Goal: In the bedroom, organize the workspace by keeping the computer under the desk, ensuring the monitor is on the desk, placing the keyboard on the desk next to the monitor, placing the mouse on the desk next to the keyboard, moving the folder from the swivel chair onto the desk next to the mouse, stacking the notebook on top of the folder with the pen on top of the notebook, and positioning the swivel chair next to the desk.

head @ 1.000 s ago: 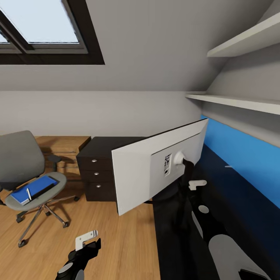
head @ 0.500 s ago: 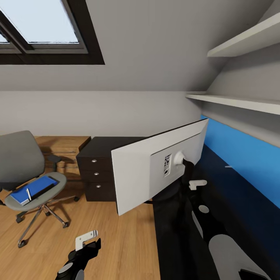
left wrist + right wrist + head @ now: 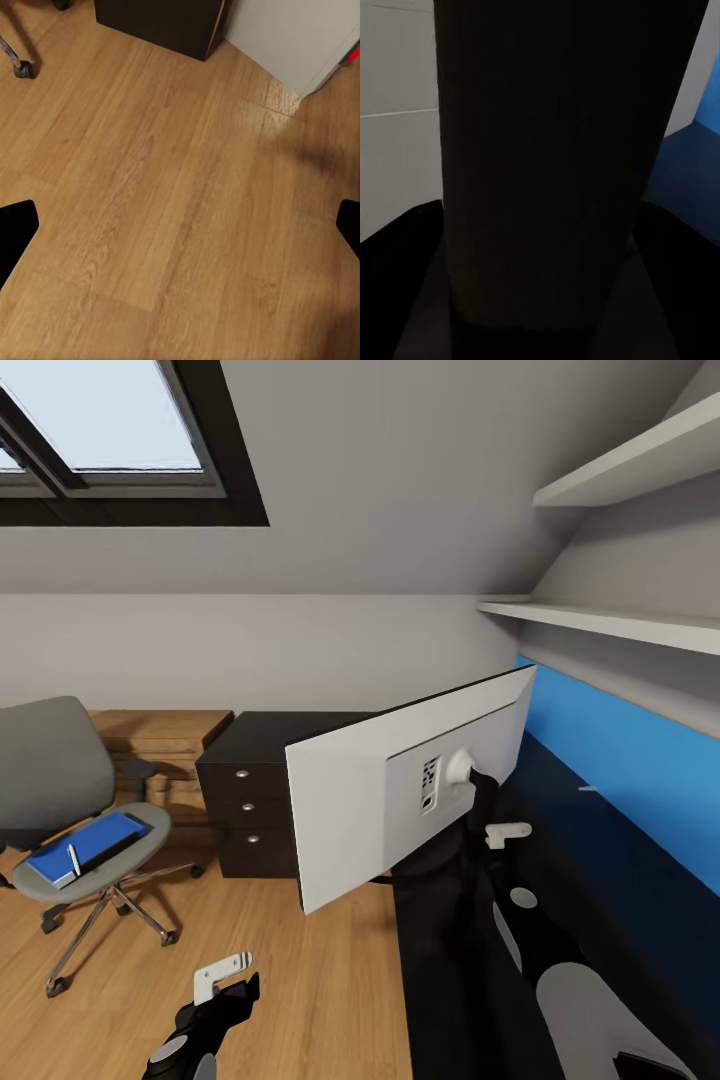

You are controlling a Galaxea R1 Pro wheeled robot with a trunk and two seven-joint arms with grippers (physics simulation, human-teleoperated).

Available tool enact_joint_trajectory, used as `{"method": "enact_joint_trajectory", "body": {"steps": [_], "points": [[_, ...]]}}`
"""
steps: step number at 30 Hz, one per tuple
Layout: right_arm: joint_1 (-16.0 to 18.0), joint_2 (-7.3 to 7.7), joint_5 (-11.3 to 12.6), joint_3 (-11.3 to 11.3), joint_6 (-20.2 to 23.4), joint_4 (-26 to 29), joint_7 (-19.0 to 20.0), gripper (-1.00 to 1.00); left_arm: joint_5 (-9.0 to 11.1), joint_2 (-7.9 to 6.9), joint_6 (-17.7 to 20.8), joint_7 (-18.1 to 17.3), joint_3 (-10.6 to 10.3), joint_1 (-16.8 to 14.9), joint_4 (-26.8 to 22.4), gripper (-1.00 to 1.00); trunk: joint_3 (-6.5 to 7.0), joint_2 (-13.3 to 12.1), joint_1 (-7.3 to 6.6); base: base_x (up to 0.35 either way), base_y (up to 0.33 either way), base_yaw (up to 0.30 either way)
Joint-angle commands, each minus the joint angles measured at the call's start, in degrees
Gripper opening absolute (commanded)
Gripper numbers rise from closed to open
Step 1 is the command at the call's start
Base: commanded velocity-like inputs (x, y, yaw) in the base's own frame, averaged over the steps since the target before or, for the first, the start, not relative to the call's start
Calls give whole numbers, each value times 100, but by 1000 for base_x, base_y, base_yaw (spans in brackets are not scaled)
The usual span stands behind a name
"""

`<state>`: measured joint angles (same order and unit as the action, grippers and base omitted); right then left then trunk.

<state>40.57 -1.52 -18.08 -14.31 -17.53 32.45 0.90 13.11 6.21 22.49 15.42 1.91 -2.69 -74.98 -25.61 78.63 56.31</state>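
Right jaws (image 3: 478,800) sit against the monitor's dark stand (image 3: 547,172); their grip cannot be told. The monitor (image 3: 400,790) stands on the black worktop (image 3: 560,810), pale back facing near, long axis running left-near to right-far. Left jaws (image 3: 222,975) hang spread over the wooden floor (image 3: 165,210). At far left, the swivel chair (image 3: 60,790) carries the blue folder (image 3: 85,847).

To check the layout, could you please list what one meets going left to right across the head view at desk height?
Grey upholstered swivel chair → low wooden shelf unit → black drawer unit with silver knobs → wide white-backed monitor → bright blue wall panel.
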Motion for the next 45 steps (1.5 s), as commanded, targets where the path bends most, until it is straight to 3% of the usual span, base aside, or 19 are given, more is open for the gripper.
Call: {"method": "enact_joint_trajectory", "body": {"steps": [1, 8, 15, 37, 45], "points": [[4, -8, -64, -37, -22, -10, 24, -100, 60, 3, 22, 31, 3, -4, -8, 100, -7, 3, 0, 0, 0, 0], [4, -9, -67, -37, -14, -10, 28, -100, 59, -36, 28, 31, 26, -3, -37, 100, -7, 3, 0, 0, 0, 0], [5, -7, -64, -37, -17, -10, 25, -100, 67, -41, 28, 31, 175, -2, -56, 100, -7, 3, 0, 0, 0, 0], [4, -7, -64, -39, -15, -10, 7, -100, 61, -41, 36, 31, 187, -3, -61, 100, -7, 3, 0, 0, 0, 0], [4, -15, -64, -38, -22, -12, 16, -100, 61, -41, 36, 31, 195, -1, -61, 100, -7, 3, 0, -228, -206, 0]]}}
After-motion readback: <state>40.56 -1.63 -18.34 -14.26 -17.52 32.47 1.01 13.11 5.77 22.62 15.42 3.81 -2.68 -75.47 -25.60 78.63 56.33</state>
